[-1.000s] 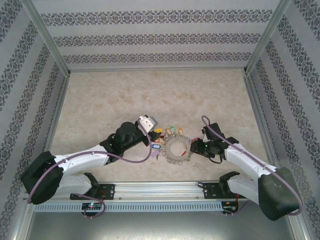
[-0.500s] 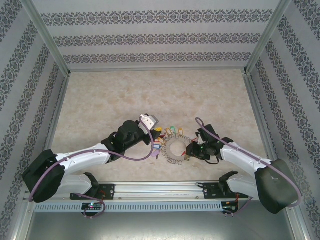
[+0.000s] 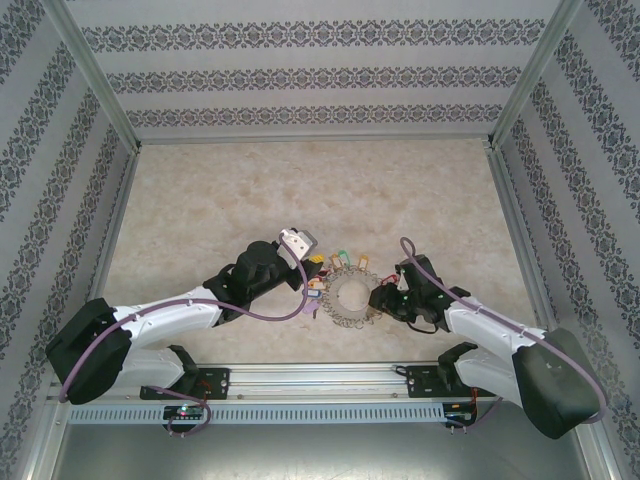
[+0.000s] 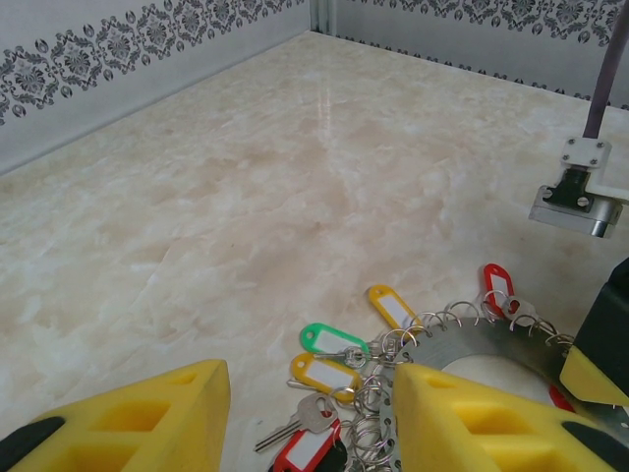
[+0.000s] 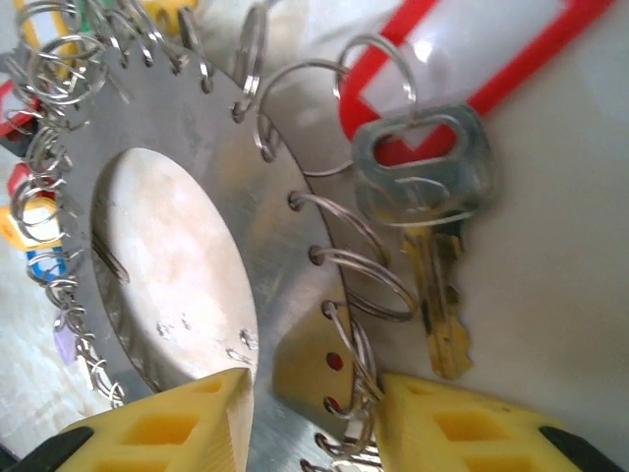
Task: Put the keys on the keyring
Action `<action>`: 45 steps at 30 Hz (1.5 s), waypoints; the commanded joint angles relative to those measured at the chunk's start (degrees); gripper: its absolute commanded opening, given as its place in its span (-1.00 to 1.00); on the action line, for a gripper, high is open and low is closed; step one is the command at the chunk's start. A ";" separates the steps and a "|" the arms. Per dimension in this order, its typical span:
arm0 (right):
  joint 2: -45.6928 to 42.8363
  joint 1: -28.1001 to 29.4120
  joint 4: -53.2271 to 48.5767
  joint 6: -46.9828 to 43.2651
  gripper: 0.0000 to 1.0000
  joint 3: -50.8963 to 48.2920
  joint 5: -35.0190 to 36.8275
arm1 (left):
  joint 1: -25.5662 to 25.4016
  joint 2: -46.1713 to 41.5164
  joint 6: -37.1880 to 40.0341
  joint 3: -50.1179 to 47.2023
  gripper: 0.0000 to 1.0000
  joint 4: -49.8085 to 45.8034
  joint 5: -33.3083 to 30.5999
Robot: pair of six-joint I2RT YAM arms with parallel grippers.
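Holding the right claw (image 5: 313, 393) half open astride the rim of the keyring (image 5: 226, 167), I should close it gently on the rim between its fingers while the left claw (image 4: 310, 388), open and empty, stays still.

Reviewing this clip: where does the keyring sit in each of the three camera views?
Top external: the keyring lies a little below and right of centre.
Left wrist: the keyring is at bottom right, its near part hidden.
Right wrist: the keyring spreads across the left and middle, close up.
Shared landmark: the red tag at the ring's edge.
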 commanded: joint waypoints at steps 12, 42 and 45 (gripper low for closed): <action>-5.00 1.20 10.78 2.78 -0.95 -0.93 -1.87 | 0.05 -0.09 -0.44 -0.98 -0.06 -0.22 -1.48; 5.76 10.81 3.56 6.27 -0.11 10.16 20.72 | 0.48 -10.18 -4.83 -6.06 -0.02 -0.85 -19.95; 2.19 7.14 -5.38 1.13 -0.01 12.09 22.42 | 1.28 -11.90 -4.37 -7.59 0.01 -0.37 -21.21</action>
